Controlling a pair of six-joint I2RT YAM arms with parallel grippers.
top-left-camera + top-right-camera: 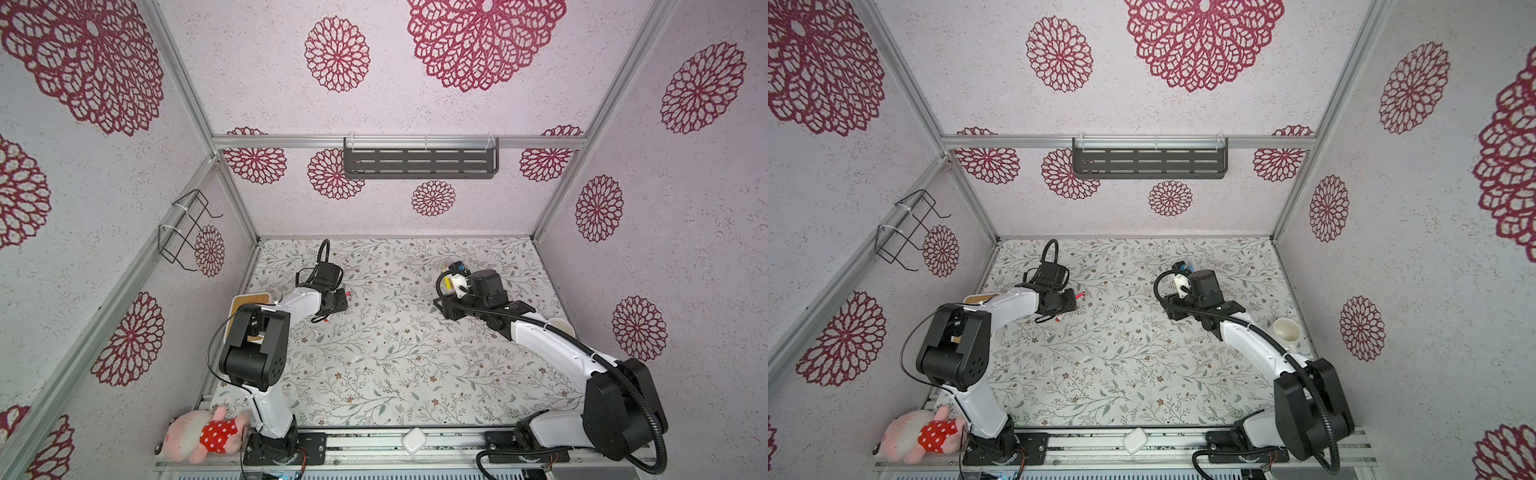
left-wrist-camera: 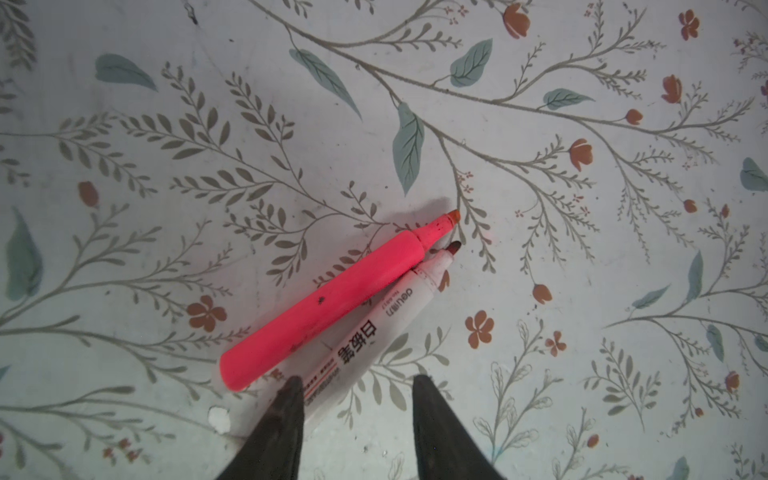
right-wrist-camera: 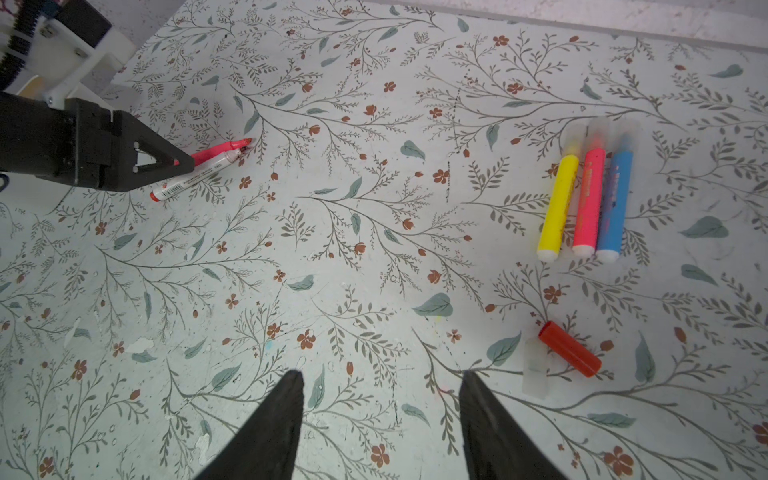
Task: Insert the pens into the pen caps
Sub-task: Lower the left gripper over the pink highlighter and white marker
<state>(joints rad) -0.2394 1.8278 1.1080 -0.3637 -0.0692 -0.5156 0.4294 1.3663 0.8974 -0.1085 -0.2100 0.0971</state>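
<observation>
**Two uncapped pens at the left gripper; loose caps beside the right**

Item 1. Pink pen [image 2: 332, 300]: uncapped, flat on the floral table [image 2: 166, 249], orange tip bare.

Item 2. White marker [image 2: 376, 328]: uncapped, dark red tip bare. Alongside the pink pen and touching it, both tips pointing the same way.

Position against the left gripper [image 2: 357, 379]: both pens pointing away from it. Rear of the white marker running in between the jaws, close against one finger [image 2: 286, 415]. Rear of the pink pen just outside that same finger. Jaws parted, wider than the marker, floral surface showing in the gap, nothing clamped. In both top views, pair mostly hidden under this gripper, on the left half of the table, toward the back.

Item 3. Red cap [image 3: 569, 348]: on its side. Clear cap [image 3: 535, 368] just beside it; touching or not, cannot tell. Both near the right gripper [image 3: 382, 374], outside one fingertip, not between the jaws. Jaws spread wide over bare table, holding nothing.

Item 4. Yellow pen [image 3: 559, 203], second pink pen [image 3: 588, 199], blue pen [image 3: 615, 199]: side by side, pale translucent caps on, beyond the loose caps, well apart from the uncapped pair.

Surroundings. Cream cup [image 1: 1285, 330] at the right table edge. Wooden board [image 1: 249, 301] under the left arm. Plush toy [image 1: 199, 434] by that arm's base. Small white case [image 1: 413, 440] on the front rail.
</observation>
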